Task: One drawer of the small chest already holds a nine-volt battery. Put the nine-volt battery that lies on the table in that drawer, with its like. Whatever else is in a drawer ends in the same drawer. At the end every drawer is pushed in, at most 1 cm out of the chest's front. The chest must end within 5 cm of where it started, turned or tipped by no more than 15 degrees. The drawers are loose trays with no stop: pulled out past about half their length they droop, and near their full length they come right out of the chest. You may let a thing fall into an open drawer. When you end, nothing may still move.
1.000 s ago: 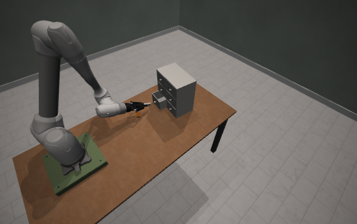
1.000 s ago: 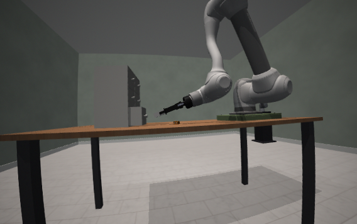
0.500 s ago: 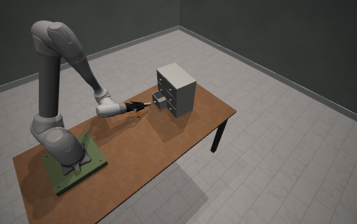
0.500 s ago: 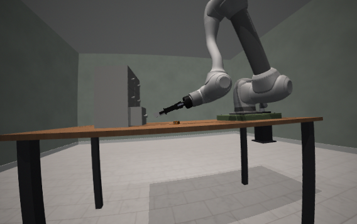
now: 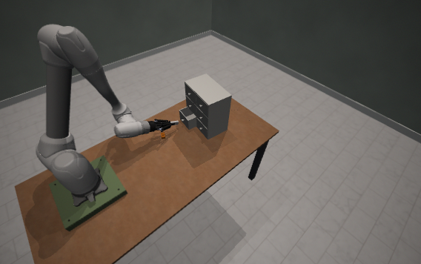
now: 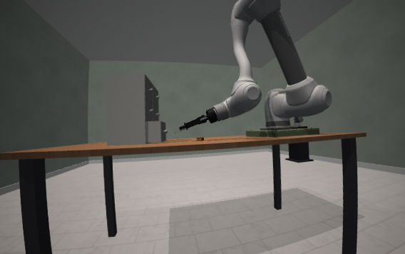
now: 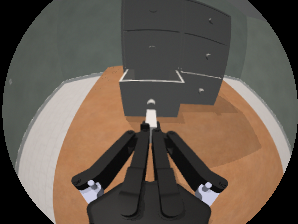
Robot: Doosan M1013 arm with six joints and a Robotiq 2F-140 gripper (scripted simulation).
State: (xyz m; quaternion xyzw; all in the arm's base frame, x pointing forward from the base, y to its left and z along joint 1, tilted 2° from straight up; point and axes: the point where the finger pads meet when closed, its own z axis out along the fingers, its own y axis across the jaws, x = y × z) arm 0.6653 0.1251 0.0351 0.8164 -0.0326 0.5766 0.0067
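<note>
On the brown wooden bench (image 5: 156,174) (image 6: 228,141) (image 7: 200,135), the black two-finger hand (image 5: 178,122) (image 6: 175,133) (image 7: 151,116), closed on nothing, probably must next clear the pulled-out grey bottom drawer (image 5: 187,122) (image 6: 155,132) (image 7: 142,97) before fetching the orange battery (image 5: 163,136) (image 6: 200,139).

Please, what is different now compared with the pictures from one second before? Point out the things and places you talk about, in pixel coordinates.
Nothing visibly changed. The black two-finger gripper (image 5: 178,122) (image 6: 175,133) (image 7: 151,116), the pulled-out grey drawer (image 5: 187,123) (image 6: 154,132) (image 7: 150,95) and the small orange object (image 5: 163,136) (image 6: 200,139) stayed as they were.
</note>
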